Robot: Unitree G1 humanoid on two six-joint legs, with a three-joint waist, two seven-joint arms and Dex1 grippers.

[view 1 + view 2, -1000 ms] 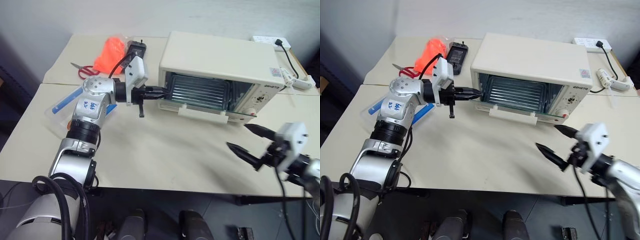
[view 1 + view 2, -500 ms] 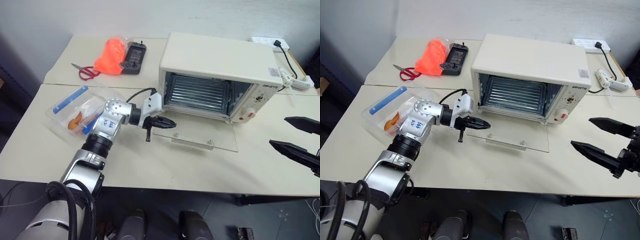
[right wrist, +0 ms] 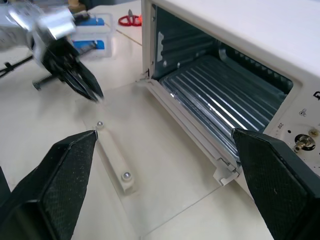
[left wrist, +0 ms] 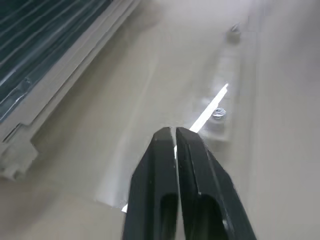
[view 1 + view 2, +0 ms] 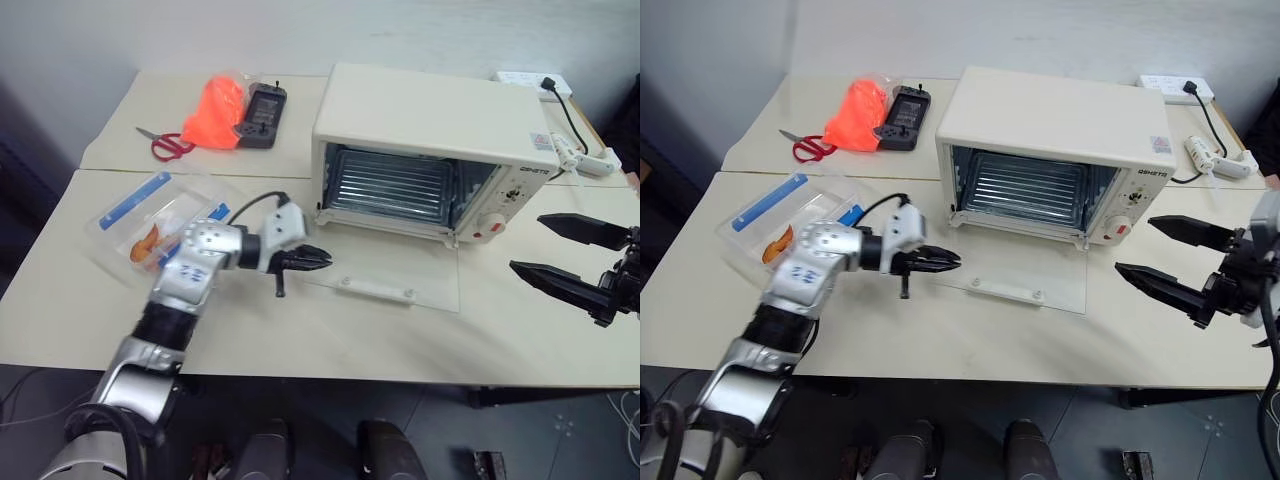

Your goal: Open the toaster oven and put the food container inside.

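Note:
The cream-white toaster oven (image 5: 440, 120) stands at the back of the table. Its glass door (image 5: 395, 268) lies dropped flat on the tabletop, so the ribbed inside shows. My left gripper (image 5: 322, 258) hovers low by the door's left front corner, near the white bar handle (image 5: 375, 288). Its fingers (image 4: 192, 165) are pressed together and hold nothing. The food container (image 5: 160, 218), a clear box with blue clip strips and orange food inside, rests on the table behind my left arm. My right gripper (image 5: 526, 242) hangs wide open to the right of the door, level with the oven's knobs.
An orange plastic bag (image 5: 215, 110), red scissors (image 5: 160, 145) and a black device (image 5: 258, 102) lie at the back left. A power strip (image 5: 525, 78) and a white plug with cables (image 5: 585, 158) sit behind and to the right of the oven.
The oven door went from half open to lying flat. My left gripper came down from the door's upper left edge to its front corner. My right gripper rose a little.

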